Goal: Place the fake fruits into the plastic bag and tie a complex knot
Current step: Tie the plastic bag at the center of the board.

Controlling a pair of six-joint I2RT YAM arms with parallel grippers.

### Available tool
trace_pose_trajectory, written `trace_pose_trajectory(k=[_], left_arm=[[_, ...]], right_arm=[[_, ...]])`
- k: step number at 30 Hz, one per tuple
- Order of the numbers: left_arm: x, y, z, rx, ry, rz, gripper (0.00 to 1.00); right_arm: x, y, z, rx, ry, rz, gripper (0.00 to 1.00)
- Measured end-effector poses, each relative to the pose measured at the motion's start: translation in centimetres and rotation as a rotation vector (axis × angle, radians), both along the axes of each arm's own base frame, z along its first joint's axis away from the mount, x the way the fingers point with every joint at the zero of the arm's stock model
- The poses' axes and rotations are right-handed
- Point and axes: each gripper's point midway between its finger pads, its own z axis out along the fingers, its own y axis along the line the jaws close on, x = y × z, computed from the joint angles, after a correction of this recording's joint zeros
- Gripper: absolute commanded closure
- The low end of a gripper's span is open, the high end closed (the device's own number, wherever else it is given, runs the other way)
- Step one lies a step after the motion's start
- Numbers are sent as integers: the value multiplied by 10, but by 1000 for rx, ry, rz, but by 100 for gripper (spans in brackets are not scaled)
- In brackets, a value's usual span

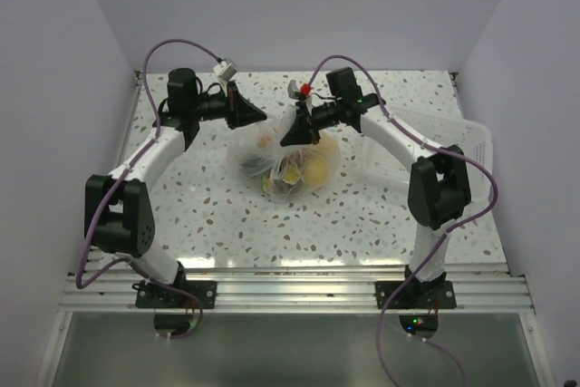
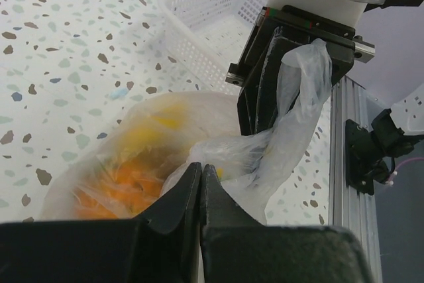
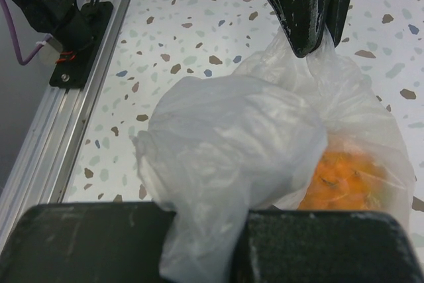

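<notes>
Right wrist: plastic bag (image 3: 225, 144) veils fake fruits (image 3: 341, 177)

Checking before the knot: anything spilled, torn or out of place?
Nothing spilled: the fake fruits sit inside the plastic bag, and no tear shows. Only the white tray lies askew at the right edge of the table.

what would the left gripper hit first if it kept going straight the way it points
The plastic bag: its bunched film lies right at the shut left gripper. Just behind, the right gripper pinches the same film, though depth is unclear.
</notes>
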Motion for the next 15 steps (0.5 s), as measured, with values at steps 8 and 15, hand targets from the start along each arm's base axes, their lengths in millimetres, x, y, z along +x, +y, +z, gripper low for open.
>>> trace_pose_trajectory(k=[8, 15], left_arm=[[-3, 8, 16, -15, -36, -27, 100], [-36, 9, 48, -28, -143, -80, 100]], right_arm=[[6, 0, 2, 1, 1, -25, 89], [21, 0, 11, 24, 9, -79, 100]])
